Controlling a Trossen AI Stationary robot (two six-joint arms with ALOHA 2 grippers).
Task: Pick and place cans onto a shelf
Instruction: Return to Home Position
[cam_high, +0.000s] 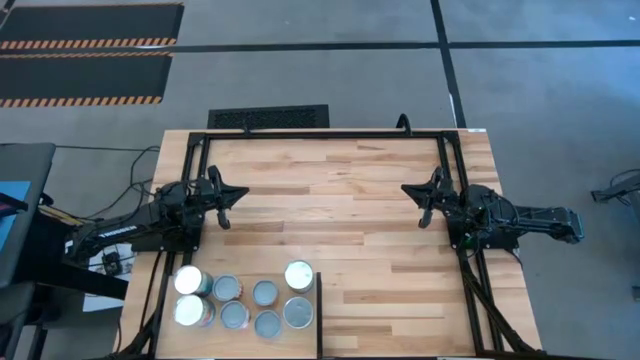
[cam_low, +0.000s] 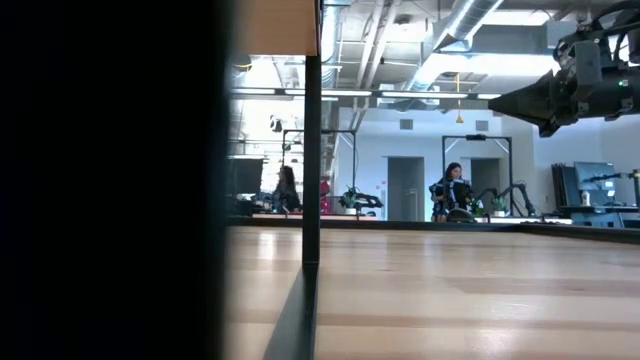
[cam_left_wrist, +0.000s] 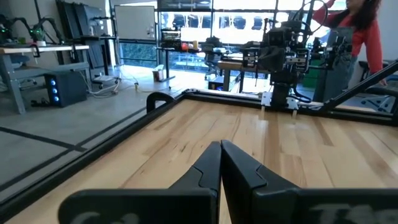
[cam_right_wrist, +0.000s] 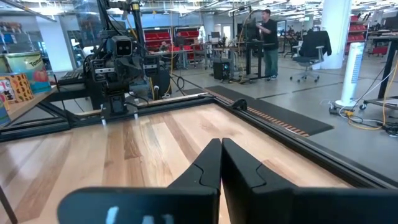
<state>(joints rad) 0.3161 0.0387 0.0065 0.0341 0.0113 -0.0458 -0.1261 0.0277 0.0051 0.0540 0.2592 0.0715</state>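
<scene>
Several cans (cam_high: 265, 293) with silvery or white round tops stand upright in a cluster at the table's near left. They are on the pale shelf panel (cam_high: 250, 270), just left of its thin dark edge (cam_high: 318, 310). In the low view the dark edge (cam_low: 311, 150) stands as a post. My left gripper (cam_high: 240, 193) is shut and empty at the table's left side, above the wood and far from the cans; it also shows in its wrist view (cam_left_wrist: 221, 144). My right gripper (cam_high: 408, 190) is shut and empty at the right side; it also shows in its wrist view (cam_right_wrist: 221, 142).
A black metal frame (cam_high: 325, 133) runs along the table's far edge and both sides. Bare striped wood (cam_high: 330, 210) lies between the two arms. The low view's left part is blocked by something dark close to the camera. People show in the room beyond.
</scene>
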